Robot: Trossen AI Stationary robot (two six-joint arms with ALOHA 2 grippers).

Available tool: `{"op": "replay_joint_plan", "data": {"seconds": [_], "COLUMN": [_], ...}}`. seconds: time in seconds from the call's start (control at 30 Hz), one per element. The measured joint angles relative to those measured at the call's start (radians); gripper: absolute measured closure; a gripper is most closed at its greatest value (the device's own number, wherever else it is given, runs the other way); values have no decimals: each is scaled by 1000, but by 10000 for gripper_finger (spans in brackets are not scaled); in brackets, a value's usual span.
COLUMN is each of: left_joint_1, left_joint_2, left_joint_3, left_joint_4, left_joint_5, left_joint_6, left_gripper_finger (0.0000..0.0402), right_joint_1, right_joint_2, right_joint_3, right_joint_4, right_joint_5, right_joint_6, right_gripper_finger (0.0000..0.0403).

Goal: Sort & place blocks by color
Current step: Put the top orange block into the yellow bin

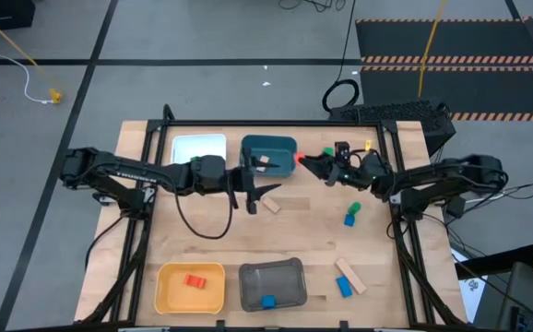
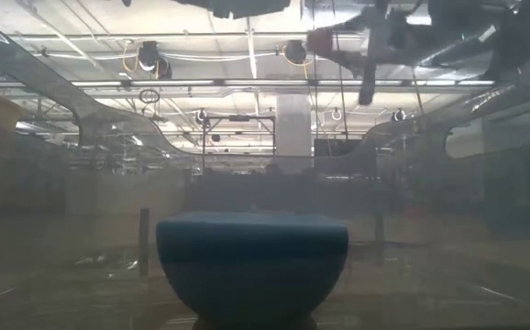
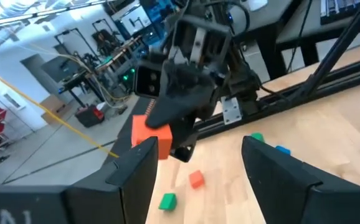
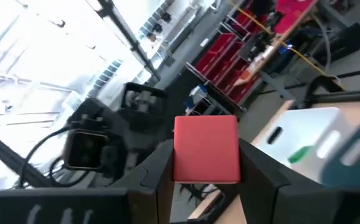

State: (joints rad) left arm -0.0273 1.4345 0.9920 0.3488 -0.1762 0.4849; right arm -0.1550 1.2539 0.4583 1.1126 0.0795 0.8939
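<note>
My right gripper (image 1: 307, 163) is shut on a red block (image 4: 206, 149) and hovers just right of the teal bin (image 1: 268, 157), level and pointing toward the table's left. My left gripper (image 1: 255, 194) is open at the teal bin's near edge and holds nothing. Its wrist view looks past its fingers at the right gripper and the red block (image 3: 150, 134). On the table lie a tan block (image 1: 271, 205), a green block (image 1: 355, 208), a blue block (image 1: 349, 219), a tan bar (image 1: 349, 275) and another blue block (image 1: 343, 287). My right gripper pinches the red block between its two fingers, one finger (image 4: 161, 165) on each of two opposite side faces (image 4: 183, 155). The fingers come level from the table's right. The block is lifted clear of the table, and its square face stands upright between the fingers.
A white bin (image 1: 199, 148) sits left of the teal bin. The yellow bin (image 1: 167, 293) near the front edge holds a red block (image 1: 192, 280), and the grey bin (image 1: 248, 281) holds a blue one (image 1: 267, 302). Black frame rails (image 1: 397, 212) border the table's sides.
</note>
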Motion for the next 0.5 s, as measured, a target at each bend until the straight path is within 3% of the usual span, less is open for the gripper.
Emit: {"op": "replay_joint_plan", "data": {"seconds": [0.23,0.33,0.5], "left_joint_1": [0,1,1], "left_joint_2": [0,0,1], "left_joint_3": [0,0,0], "left_joint_4": [15,25,24], "left_joint_5": [-39,-115,-121], "left_joint_6": [70,121,166], "left_gripper_finger": [162,162,162], "right_joint_1": [46,47,46], "right_joint_2": [80,105,149], "right_joint_3": [116,132,138], "right_joint_4": [0,16,72], "right_joint_5": [-2,6,30], "right_joint_6": [-49,-49,-19], "right_gripper_finger": [286,286,286]}}
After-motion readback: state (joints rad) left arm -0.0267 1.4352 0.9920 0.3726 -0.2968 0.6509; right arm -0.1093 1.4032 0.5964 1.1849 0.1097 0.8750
